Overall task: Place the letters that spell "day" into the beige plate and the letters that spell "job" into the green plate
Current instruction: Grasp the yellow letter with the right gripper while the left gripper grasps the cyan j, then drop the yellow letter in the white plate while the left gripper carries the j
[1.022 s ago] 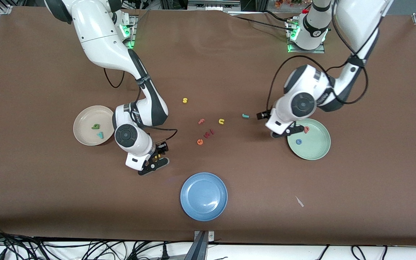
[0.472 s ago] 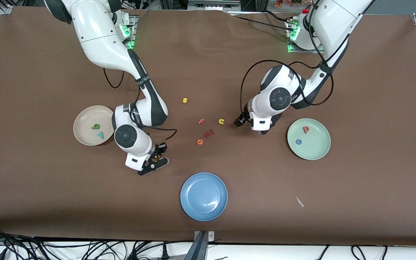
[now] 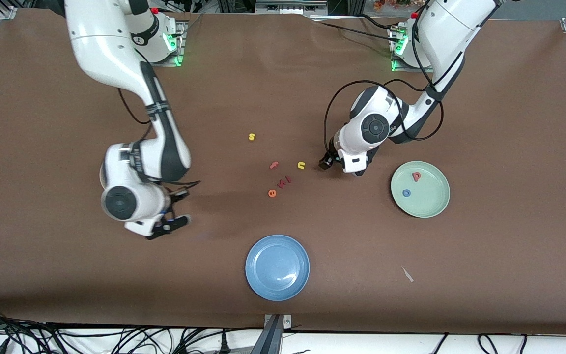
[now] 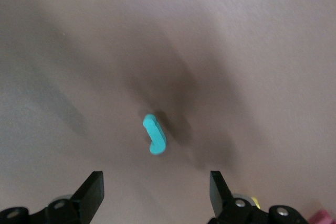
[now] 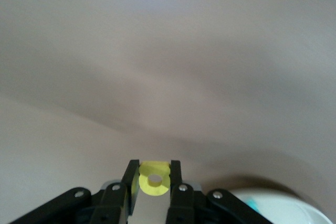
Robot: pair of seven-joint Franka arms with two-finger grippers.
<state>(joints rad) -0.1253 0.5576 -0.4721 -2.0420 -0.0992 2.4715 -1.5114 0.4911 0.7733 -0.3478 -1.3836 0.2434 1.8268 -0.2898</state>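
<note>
Care is what this step needs — the right gripper [image 5: 153,182], clenched on the yellow d [image 5: 154,179] near the beige plate [image 5: 286,208], should let go only over it, while the left gripper [image 4: 156,195] hangs wide apart over the teal j [image 4: 154,134].

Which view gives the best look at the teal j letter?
The left wrist view: the teal j lies in plain sight on the table, ahead of the left gripper and its open fingers. In the front view the left arm's wrist hides it. The right wrist view does not show it.
</note>
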